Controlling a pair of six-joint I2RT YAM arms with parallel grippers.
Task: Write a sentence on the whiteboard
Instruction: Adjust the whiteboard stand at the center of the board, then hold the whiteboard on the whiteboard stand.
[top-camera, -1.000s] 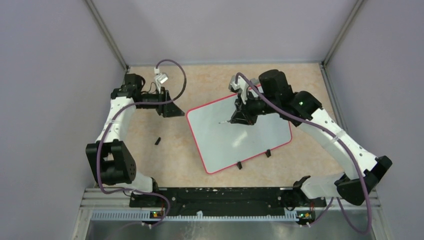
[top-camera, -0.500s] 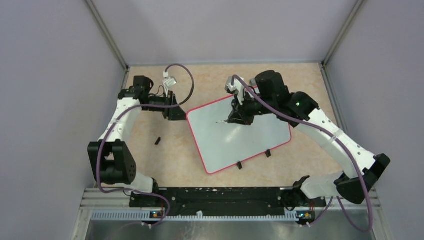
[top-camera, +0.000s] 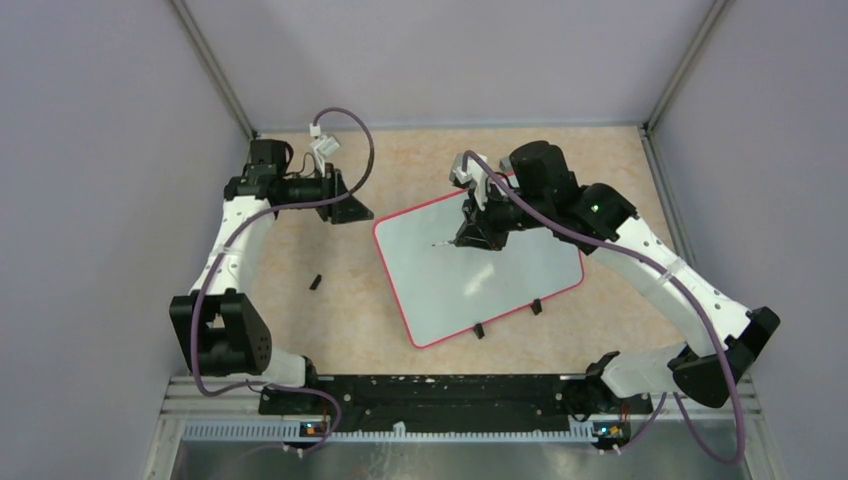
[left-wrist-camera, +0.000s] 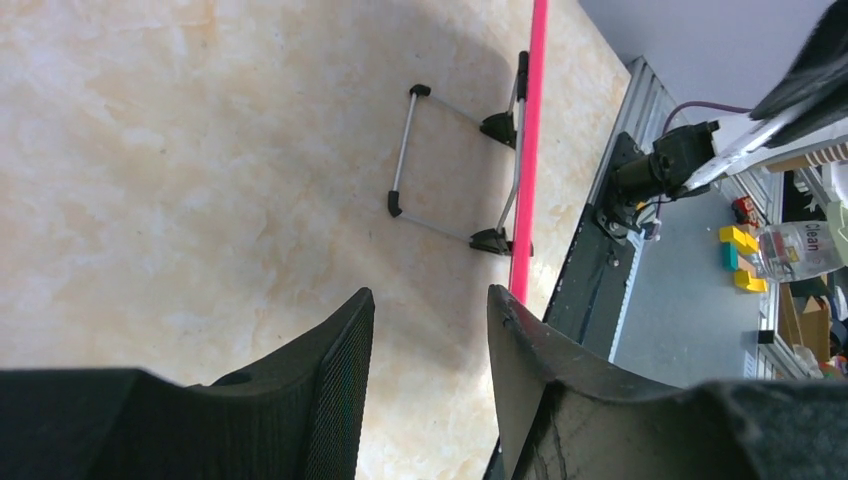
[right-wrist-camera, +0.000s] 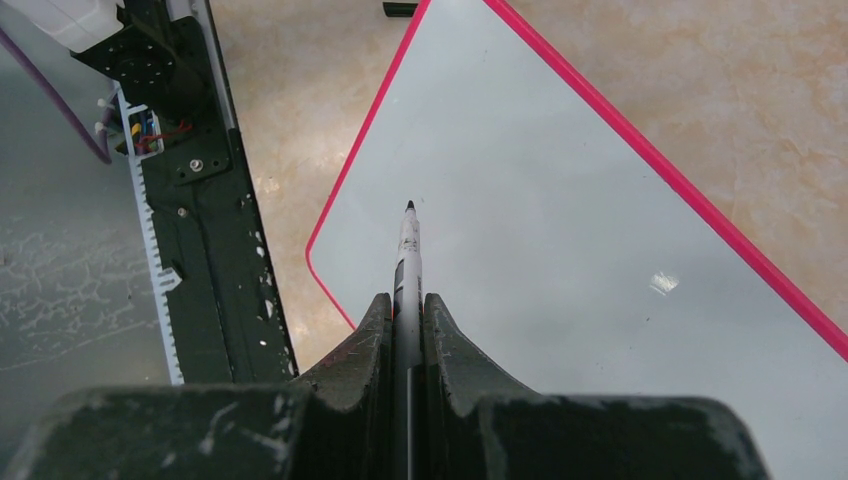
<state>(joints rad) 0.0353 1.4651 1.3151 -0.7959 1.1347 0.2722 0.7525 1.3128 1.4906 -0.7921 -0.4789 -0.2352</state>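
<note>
The whiteboard (top-camera: 480, 275) lies tilted on the tan table, white with a pink-red rim and two black clips on its near edge. No lettering shows on it in any view. My right gripper (top-camera: 468, 237) is over the board's far part, shut on a white marker (right-wrist-camera: 407, 262) whose black tip points at the board surface (right-wrist-camera: 560, 230). My left gripper (top-camera: 352, 212) is open and empty just left of the board's far-left corner. In the left wrist view the board's pink rim (left-wrist-camera: 528, 140) shows edge-on with its wire stand (left-wrist-camera: 440, 165).
A small black marker cap (top-camera: 315, 282) lies on the table left of the board. Grey walls enclose the table on three sides. The black rail (top-camera: 440, 395) with both arm bases runs along the near edge.
My left gripper swung out toward the board's corner, then drew back a little toward the far left. My right gripper with the marker has barely moved.
</note>
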